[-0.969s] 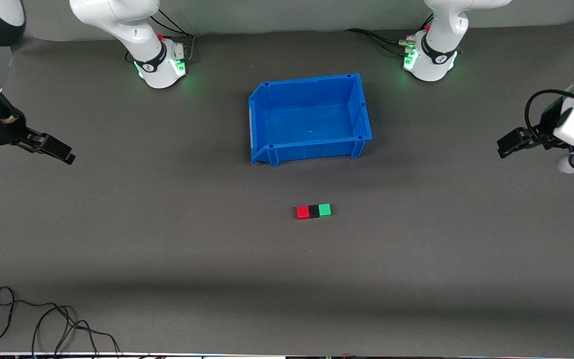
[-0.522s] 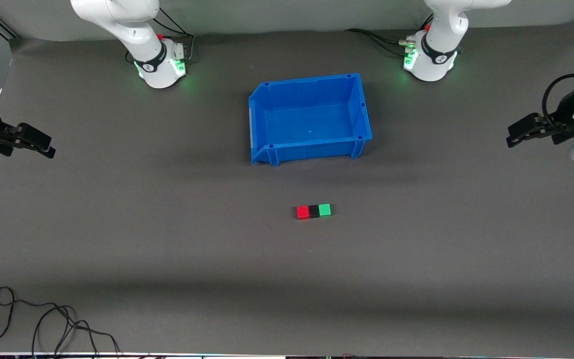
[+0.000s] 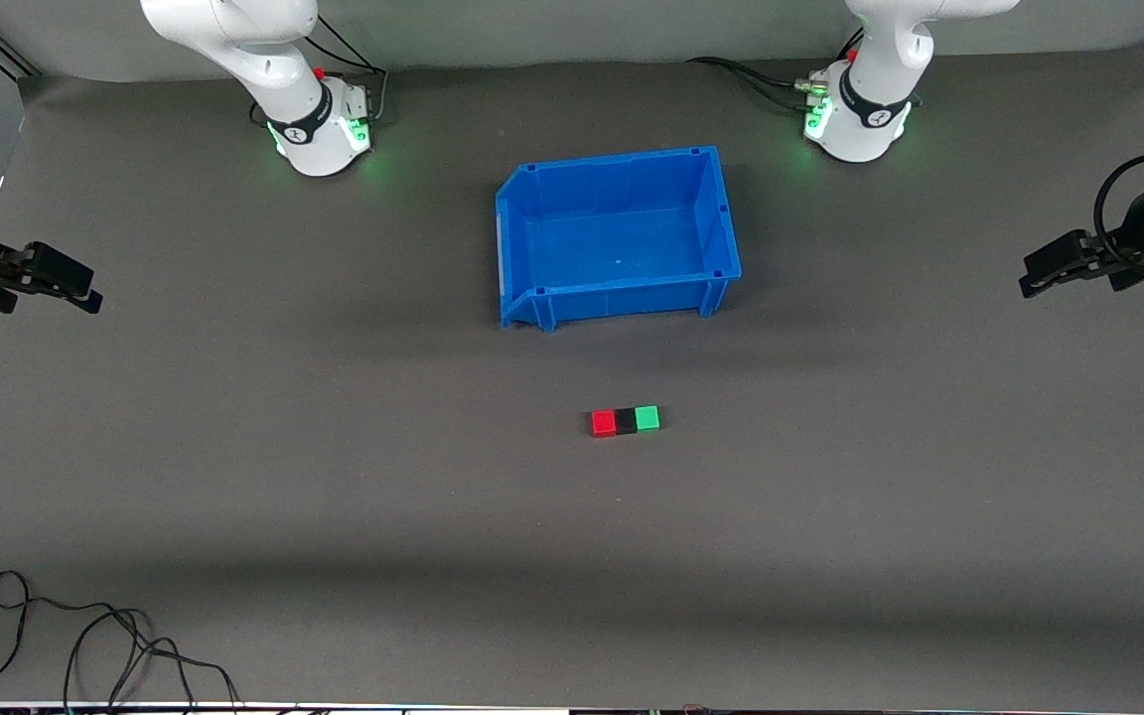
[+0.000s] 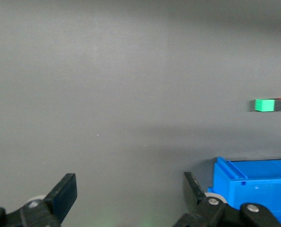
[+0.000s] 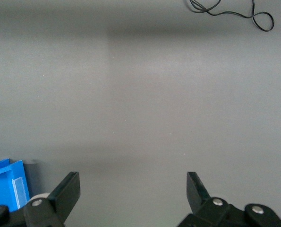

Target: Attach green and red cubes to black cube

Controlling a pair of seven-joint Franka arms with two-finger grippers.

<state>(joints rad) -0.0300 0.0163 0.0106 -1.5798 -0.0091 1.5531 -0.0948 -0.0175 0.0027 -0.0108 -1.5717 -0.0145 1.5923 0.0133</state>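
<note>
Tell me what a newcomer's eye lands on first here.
First the blue bin, open and with nothing in it, in the middle between the arms' bases. Then the tiny row nearer the front camera: red cube, black cube and green cube touching. The left gripper and right gripper hang open at the table's ends.

Blue plastic bin (image 3: 618, 238) sits upright on dark grey table mat (image 3: 334, 477), open top, looks empty inside. Loose black cable (image 3: 85, 645) lies coiled on mat, well apart from bin, nearer front cam, toward right arm's end.
</note>
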